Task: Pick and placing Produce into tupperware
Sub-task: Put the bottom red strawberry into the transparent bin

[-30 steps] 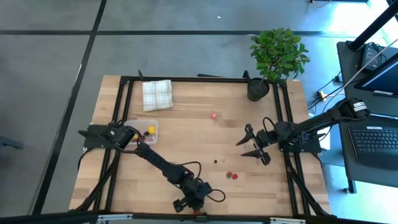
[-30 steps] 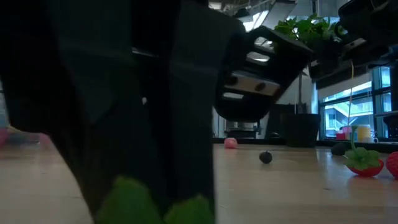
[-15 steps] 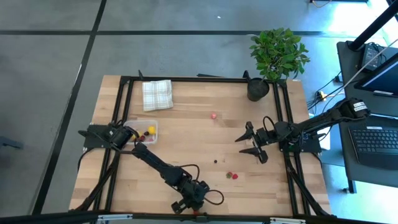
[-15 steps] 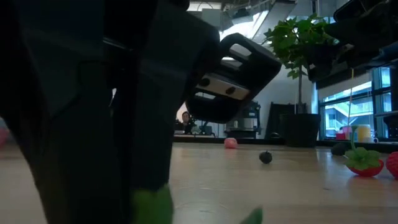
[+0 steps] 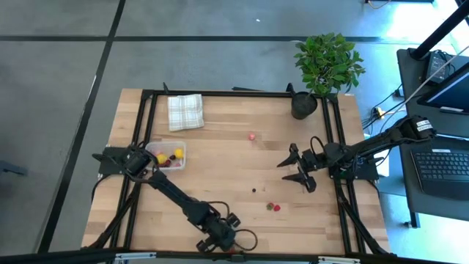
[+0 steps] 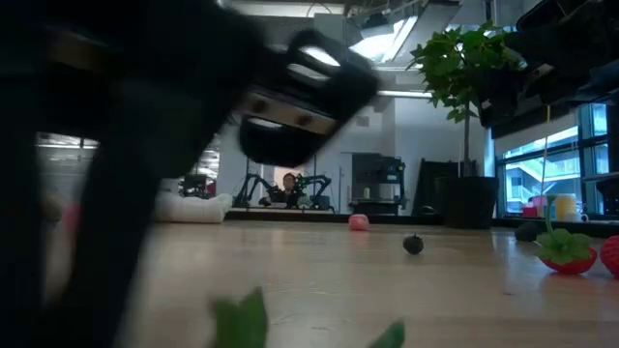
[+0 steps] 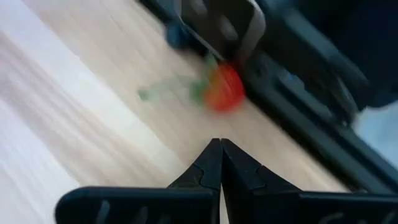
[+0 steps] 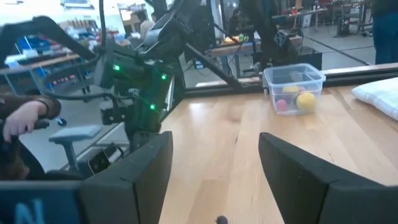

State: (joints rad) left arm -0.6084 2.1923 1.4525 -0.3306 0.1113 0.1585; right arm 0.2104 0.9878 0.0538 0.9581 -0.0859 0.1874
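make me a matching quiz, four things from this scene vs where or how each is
Things:
1 tupperware
2 cloth
3 left gripper
4 right gripper

States:
a shut, at the near table edge
b folded, at the far left of the table
c open, above the table's right side
d holds yellow and red pieces

Pairs: 1-d, 2-b, 3-a, 4-c

The middle of the tabletop (image 5: pixel 220 158) lies bare, giving a wide lane between the tupperware (image 5: pixel 168 154) and the right claw (image 5: pixel 295 169). A pink berry (image 5: pixel 251 136), a dark cherry (image 5: pixel 254 190) and two strawberries (image 5: pixel 273 207) dot it. The left arm (image 5: pixel 179 199) slants across the near-left quarter. Cloth (image 5: pixel 185 111) and plant pot (image 5: pixel 303 105) occupy the far edge.
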